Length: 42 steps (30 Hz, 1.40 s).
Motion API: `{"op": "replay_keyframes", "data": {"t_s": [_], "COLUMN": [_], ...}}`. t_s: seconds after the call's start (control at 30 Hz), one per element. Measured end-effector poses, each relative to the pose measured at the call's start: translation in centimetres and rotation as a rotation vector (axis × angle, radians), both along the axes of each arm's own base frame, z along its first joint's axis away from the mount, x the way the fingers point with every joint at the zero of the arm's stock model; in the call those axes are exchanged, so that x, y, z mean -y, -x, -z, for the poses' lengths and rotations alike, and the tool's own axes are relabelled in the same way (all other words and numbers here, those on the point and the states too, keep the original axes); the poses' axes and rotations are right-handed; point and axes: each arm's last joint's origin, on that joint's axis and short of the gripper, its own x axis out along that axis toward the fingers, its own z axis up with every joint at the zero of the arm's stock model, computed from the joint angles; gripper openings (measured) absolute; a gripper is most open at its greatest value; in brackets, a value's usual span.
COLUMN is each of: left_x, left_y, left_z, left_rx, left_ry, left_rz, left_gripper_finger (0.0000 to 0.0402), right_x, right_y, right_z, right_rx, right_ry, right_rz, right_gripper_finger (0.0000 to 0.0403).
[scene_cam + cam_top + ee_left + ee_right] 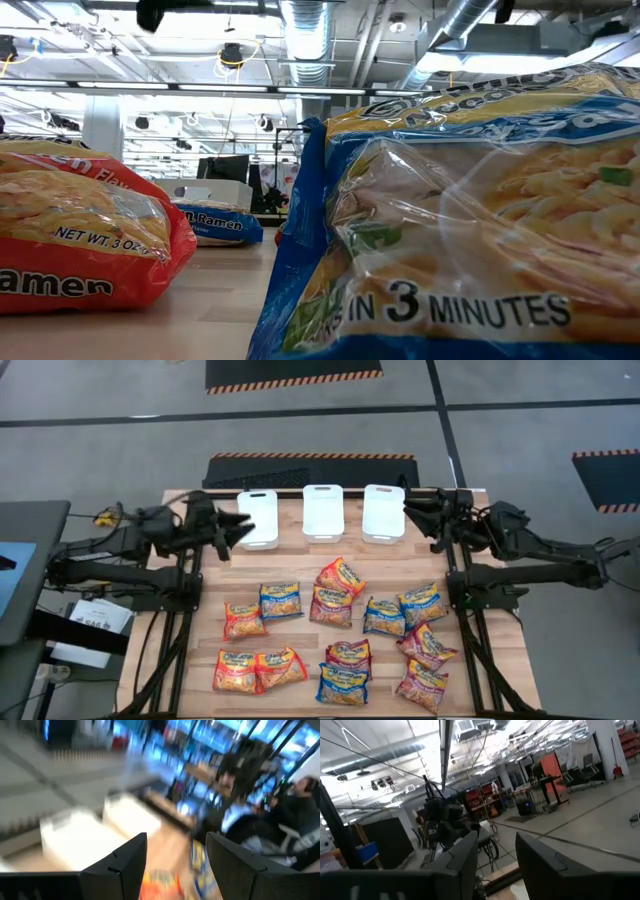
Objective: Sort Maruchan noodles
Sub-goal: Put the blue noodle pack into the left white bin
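The Maruchan noodles lie flat across the wooden table (300, 635) as several packets: orange ones (243, 620) at the left, blue ones (281, 600) and maroon ones (426, 645) toward the middle and right. In the low view a blue packet (450, 230) fills the foreground beside an orange one (80, 240). My left gripper (243, 528) (176, 847) hangs open and empty, high at the far left, by the left white bin (262, 518). My right gripper (410, 516) (495, 845) hangs open and empty, high at the far right, by the right bin (383, 512).
Three white bins stand in a row along the table's far edge, with the middle bin (323, 510) between the two grippers. Bare wood lies between the bins and the packets. A person (300, 795) sits in the room beyond the table.
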Motion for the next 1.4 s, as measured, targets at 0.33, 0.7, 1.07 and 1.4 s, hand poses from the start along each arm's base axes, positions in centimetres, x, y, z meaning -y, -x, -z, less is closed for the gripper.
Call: {"op": "replay_keyframes", "data": {"t_s": [0.33, 0.7, 1.07, 1.4], "left_x": [0.1, 0.2, 0.0, 0.2], "left_y": [-3.1, -6.0, -8.7, -10.2], "left_z": [5.1, 9.5, 13.6, 16.4], "left_rx": [-0.228, -0.502, -0.708, -0.853], "left_ry": [0.348, 0.625, 0.73, 0.805], "left_rz": [0.058, 0.015, -0.038, -0.004], "left_gripper_finger": [0.0193, 0.0193, 0.0193, 0.0193], "right_x": [0.2, 0.0, 0.0, -0.1], "right_y": [-1.1, -1.5, -1.5, -1.6], "right_z": [0.7, 1.2, 1.2, 1.2], "right_rx": [-0.068, -0.118, -0.119, -0.123], "right_ry": [-0.072, -0.098, -0.098, -0.088], "right_rz": [-0.015, -0.035, -0.035, -0.085], "right_gripper_finger": [0.0159, 0.0159, 0.0159, 0.0159]}}
